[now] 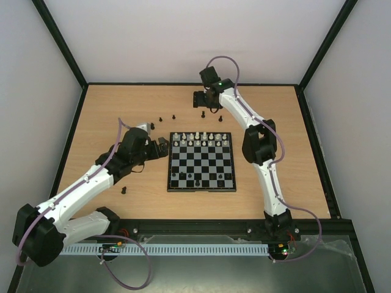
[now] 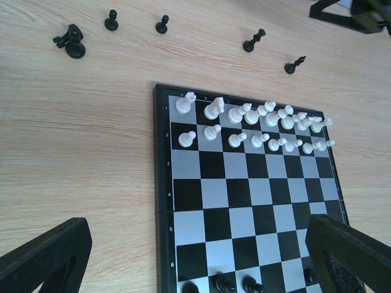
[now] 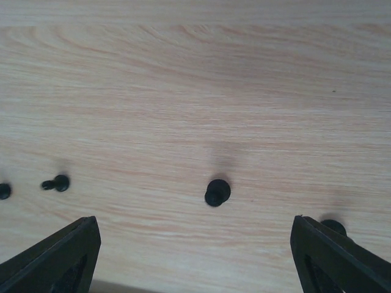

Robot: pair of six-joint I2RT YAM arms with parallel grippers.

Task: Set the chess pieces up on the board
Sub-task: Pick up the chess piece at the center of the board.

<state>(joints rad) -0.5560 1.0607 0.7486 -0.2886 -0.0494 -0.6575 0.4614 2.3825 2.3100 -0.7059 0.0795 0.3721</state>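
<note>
The board (image 1: 201, 162) lies mid-table, with white pieces on its far two rows and several black chess pieces (image 1: 190, 177) on its near rows. Loose black pieces stand on the wood beyond it (image 1: 174, 116) and one lies near the left arm (image 1: 124, 190). My left gripper (image 1: 163, 146) is open and empty at the board's left edge; its view shows the board (image 2: 164, 183) and black pieces (image 2: 223, 283). My right gripper (image 1: 206, 101) is open and empty above a loose black piece (image 3: 217, 192), which stands between its fingers (image 3: 55, 259).
In the right wrist view another black piece (image 3: 56, 182) stands to the left, and one (image 3: 333, 226) shows by the right finger. In the left wrist view several loose black pieces (image 2: 73, 44) sit on the wood beyond the board. Black frame rails edge the table.
</note>
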